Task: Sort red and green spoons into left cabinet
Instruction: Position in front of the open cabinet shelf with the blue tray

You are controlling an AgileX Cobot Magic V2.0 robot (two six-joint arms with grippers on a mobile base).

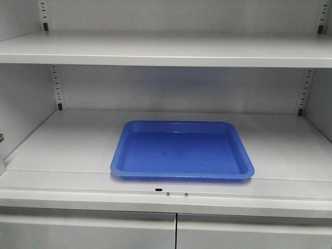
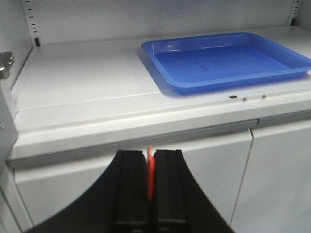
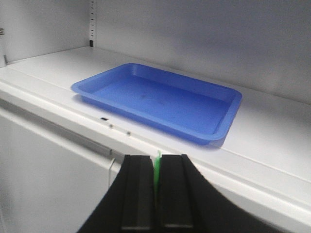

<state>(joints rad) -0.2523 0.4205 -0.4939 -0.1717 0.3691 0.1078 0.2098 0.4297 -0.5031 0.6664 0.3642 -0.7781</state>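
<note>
The light grey cabinet [image 1: 62, 155] fills the front view, its wide shelf carrying an empty blue tray [image 1: 181, 150]. Neither gripper shows in that view. In the left wrist view my left gripper [image 2: 150, 154] is shut on the red spoon [image 2: 150, 172], of which only a thin red sliver shows between the black fingers; it hangs low in front of the closed lower doors, left of the blue tray [image 2: 223, 60]. In the right wrist view my right gripper [image 3: 156, 158] is shut on the green spoon [image 3: 157, 170], below the shelf's front edge and near the blue tray [image 3: 160, 99].
An upper shelf [image 1: 166, 52] runs above the tray. Peg-hole strips [image 1: 56, 85] line the back corners. Closed lower doors [image 2: 146, 179] sit under the shelf's front lip, and a metal hinge [image 2: 5, 63] sticks out at the left wall.
</note>
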